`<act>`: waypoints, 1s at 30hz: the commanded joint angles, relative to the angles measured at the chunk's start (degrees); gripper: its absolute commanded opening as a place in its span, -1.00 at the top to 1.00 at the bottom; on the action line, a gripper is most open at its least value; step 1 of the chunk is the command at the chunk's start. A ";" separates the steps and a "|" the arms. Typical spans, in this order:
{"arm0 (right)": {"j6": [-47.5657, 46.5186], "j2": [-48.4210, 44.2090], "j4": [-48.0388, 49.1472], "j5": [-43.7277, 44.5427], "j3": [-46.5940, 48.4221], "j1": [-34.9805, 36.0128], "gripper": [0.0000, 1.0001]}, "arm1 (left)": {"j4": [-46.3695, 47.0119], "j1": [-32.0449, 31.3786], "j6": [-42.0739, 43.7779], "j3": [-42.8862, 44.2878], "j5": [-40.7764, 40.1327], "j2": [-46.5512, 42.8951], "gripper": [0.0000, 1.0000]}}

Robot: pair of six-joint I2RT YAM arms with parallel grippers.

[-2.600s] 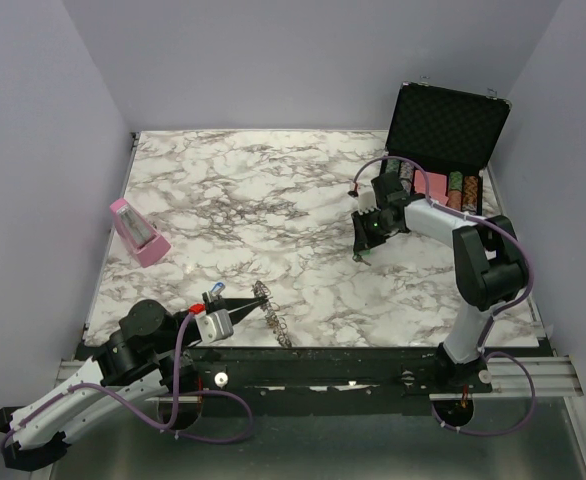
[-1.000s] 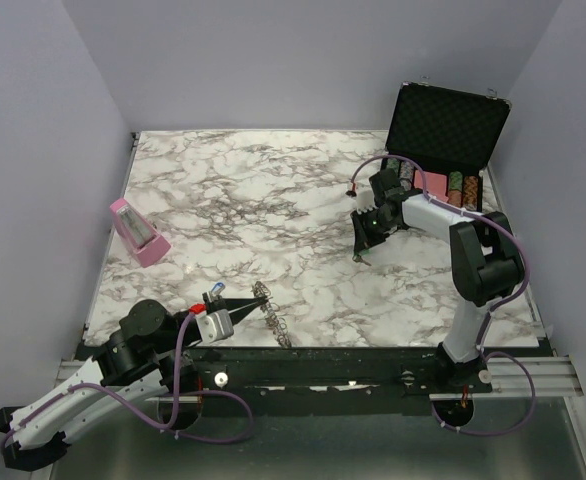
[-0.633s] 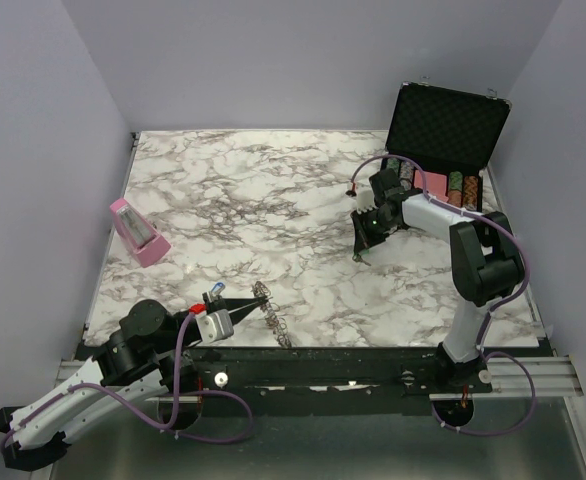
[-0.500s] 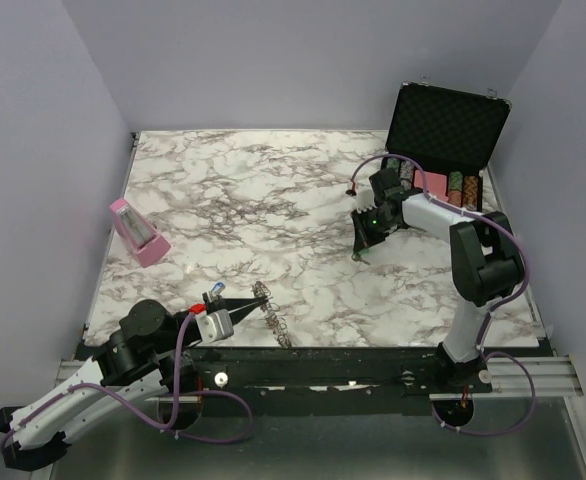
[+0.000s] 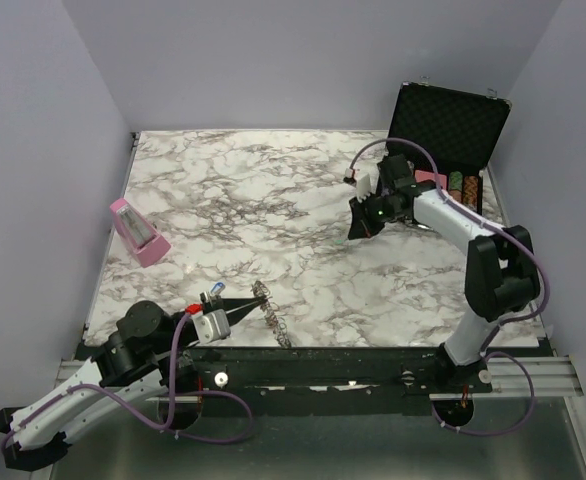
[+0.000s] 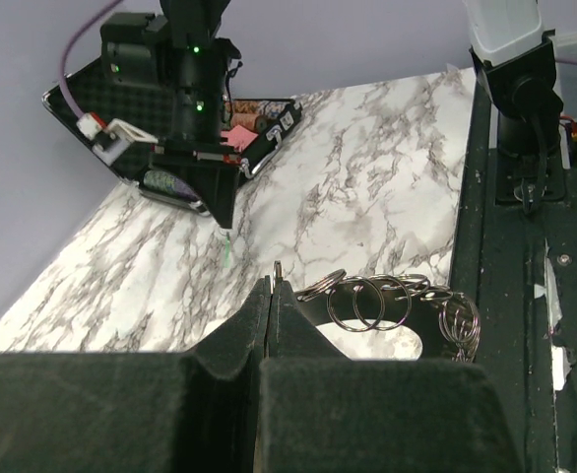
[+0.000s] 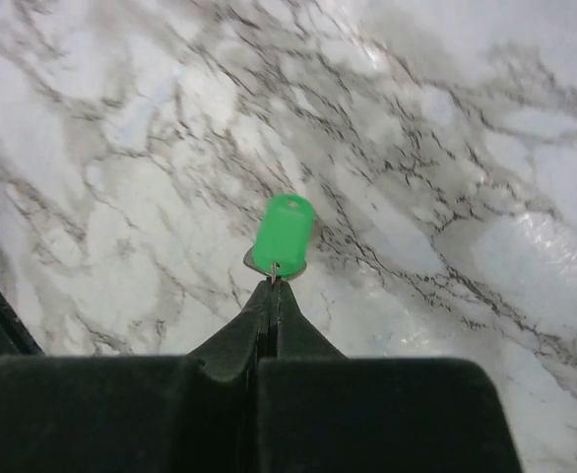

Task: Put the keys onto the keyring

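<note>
My right gripper [image 7: 272, 283] is shut on a small key with a green plastic head [image 7: 285, 235], pinched by its thin metal edge and held just above the marble table [image 5: 273, 200]. In the top view this gripper [image 5: 354, 236] hangs at the right rear. The left wrist view shows the green key [image 6: 227, 248] dangling below its tips. My left gripper [image 6: 272, 281] is shut on the keyring [image 6: 367, 301], a chain of thin silvery loops trailing right. From above, the keyring [image 5: 271, 310] lies near the front edge with the left gripper [image 5: 252, 303] at its left end. A blue-headed key shows beside the left gripper.
An open black case [image 5: 448, 125] holding striped poker chips [image 5: 461, 186] stands at the back right, just behind the right arm. A pink object [image 5: 138, 232] lies at the table's left. A black rail [image 5: 373, 360] runs along the near edge.
The right gripper has shut on the green key and risen from the table, shifting toward the back. The left gripper and keyring have not moved.
</note>
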 commanded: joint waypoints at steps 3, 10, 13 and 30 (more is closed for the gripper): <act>-20.07 -11.30 -6.89 -15.14 6.22 -0.46 0.99 | 5.76 -0.23 -2.36 1.72 0.76 -0.85 1.00; -46.43 -16.84 -25.34 -32.26 14.75 -0.55 0.99 | 10.06 -0.32 -2.54 5.33 1.99 2.13 1.00; -61.72 -20.09 -33.60 -41.94 12.66 -0.55 0.99 | 11.39 -0.32 -2.80 6.38 2.78 3.36 1.00; -111.33 -28.98 -49.62 -49.87 2.10 -0.37 0.99 | 15.25 -0.32 6.33 4.01 3.92 11.00 1.00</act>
